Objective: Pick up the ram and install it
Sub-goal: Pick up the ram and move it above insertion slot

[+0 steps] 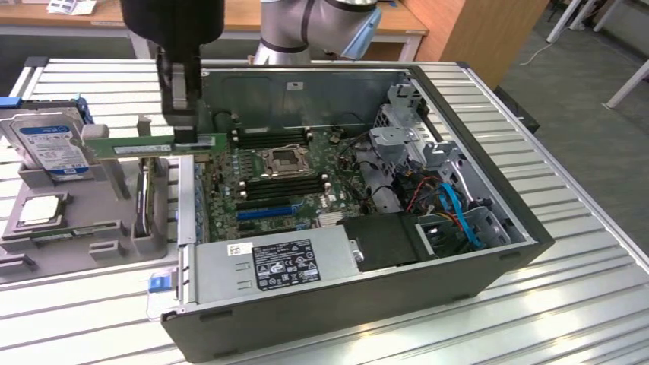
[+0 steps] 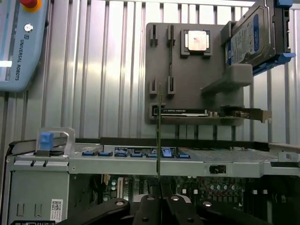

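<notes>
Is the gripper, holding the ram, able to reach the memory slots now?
Probably yes: the gripper holds the ram above the edge of the open case, and nothing lies over the memory slots beside the processor socket.

The computer case (image 1: 487, 266) lies open on the table (image 1: 598, 304), with the parts holder (image 1: 41, 236) just beside it on the exterior view's left. The hard drive (image 1: 49, 144) stands at the holder's far end, and the processor chip (image 1: 41, 207) lies in front of it. Inside the case, the power supply (image 1: 273, 262) occupies the near corner, with the motherboard (image 1: 273, 190) behind it. The ram (image 1: 132, 147), clamped in the gripper (image 1: 185, 139), hangs above the case wall nearest the holder.
</notes>
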Robot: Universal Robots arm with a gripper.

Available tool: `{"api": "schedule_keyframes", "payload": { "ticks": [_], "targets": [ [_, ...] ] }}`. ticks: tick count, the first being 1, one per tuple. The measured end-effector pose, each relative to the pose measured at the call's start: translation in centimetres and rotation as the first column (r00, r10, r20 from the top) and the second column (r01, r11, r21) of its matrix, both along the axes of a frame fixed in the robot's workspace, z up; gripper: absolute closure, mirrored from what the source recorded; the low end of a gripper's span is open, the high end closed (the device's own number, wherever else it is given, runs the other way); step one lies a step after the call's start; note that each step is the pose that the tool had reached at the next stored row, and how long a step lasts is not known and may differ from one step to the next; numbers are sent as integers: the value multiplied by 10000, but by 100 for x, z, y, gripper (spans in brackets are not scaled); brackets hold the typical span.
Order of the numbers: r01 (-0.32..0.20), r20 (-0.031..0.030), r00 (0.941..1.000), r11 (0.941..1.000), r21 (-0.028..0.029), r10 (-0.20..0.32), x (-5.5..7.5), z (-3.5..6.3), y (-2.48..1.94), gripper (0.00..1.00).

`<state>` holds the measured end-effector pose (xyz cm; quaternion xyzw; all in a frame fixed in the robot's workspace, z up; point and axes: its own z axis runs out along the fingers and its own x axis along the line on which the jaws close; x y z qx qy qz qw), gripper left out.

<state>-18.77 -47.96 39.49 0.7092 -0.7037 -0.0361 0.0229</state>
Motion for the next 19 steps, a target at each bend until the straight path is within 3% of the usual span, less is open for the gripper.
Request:
{"api": "schedule_keyframes", "payload": {
  "ticks": [19],
  "targets": [
    [1, -149, 9999, 10000, -1, -1, 462, 0, -2, 88]
  ]
}}
